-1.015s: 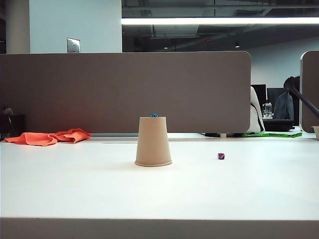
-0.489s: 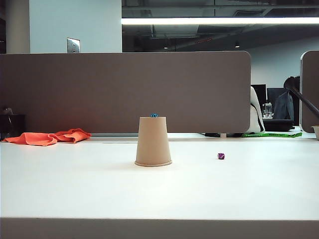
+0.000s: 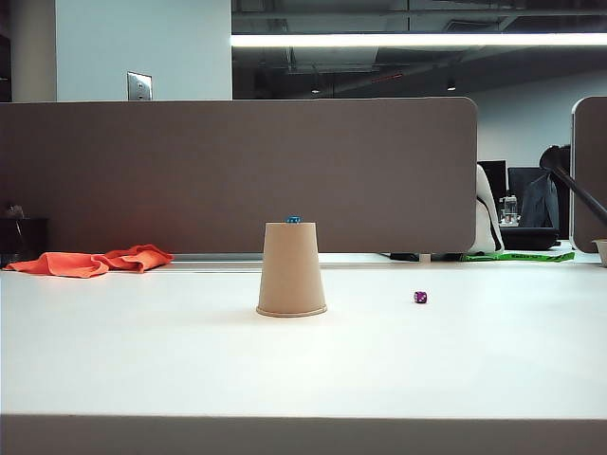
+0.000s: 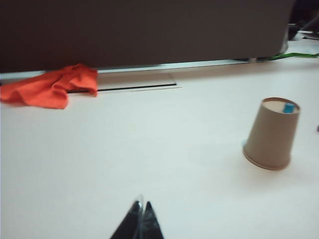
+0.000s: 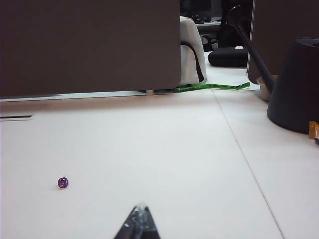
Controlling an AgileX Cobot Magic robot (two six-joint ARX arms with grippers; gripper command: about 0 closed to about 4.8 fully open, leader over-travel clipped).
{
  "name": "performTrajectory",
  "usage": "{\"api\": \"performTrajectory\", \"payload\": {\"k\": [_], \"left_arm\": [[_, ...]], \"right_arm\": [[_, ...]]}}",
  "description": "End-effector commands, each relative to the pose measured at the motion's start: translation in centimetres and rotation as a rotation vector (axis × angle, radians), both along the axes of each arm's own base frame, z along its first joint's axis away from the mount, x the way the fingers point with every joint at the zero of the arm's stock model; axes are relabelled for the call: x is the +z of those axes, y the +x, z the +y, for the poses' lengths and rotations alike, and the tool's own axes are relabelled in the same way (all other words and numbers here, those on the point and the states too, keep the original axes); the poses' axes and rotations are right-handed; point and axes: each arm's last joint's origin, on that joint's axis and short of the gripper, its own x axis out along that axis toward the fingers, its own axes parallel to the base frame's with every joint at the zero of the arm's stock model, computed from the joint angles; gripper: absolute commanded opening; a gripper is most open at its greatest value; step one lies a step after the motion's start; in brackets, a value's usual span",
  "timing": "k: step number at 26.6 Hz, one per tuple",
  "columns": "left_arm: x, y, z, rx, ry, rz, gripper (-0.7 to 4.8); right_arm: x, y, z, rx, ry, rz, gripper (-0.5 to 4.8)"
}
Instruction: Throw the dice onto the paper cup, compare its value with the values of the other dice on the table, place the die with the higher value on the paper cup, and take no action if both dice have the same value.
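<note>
The paper cup (image 3: 291,268) is showing plain tan-beige. The other dice (image 3: 294,219) is shining bright blue. The dice (image 3: 420,297) is looking dark purple with pale pips. The table (image 3: 142,351) is appearing white, the cloth (image 3: 90,262) orange.

white table (image 3: 142,360), brown partition panel (image 3: 237,171) behind it, orange cloth (image 3: 90,262) at far left. fluorescent strip light (image 3: 417,40) overhead, pale wall (image 3: 142,47) with a metal switch plate (image 3: 139,86).

One paper cup (image 3: 291,269), two dice: blue die (image 3: 294,219), purple die (image 3: 420,298).
</note>
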Motion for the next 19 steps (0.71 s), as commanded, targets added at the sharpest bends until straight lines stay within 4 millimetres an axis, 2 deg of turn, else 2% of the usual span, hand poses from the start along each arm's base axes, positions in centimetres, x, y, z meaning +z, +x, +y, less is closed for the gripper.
{"api": "performTrajectory", "payload": {"k": [1,5,11,19], "left_arm": [[-0.2,0.4,0.2,0.080,-0.043,-0.075,-0.06],[-1.1,0.7,0.2,0.083,-0.052,-0.119,-0.06],[-1.2,0.7,0.1,0.082,0.002,-0.116,-0.06],[-1.3,0.7,0.2,0.084,0.025,-0.113,-0.06]], "right_arm": [[0.3,0.0,0.0,0.002,0.004,-0.025,-0.01],[0.5,0.0,0.0,0.001,0.004,-0.048,-0.01],[-0.3,0.1,0.0,0.008,0.003,-0.028,-0.01],[-0.3,0.1,0.1,0.038,0.000,-0.029,-0.01]]}}
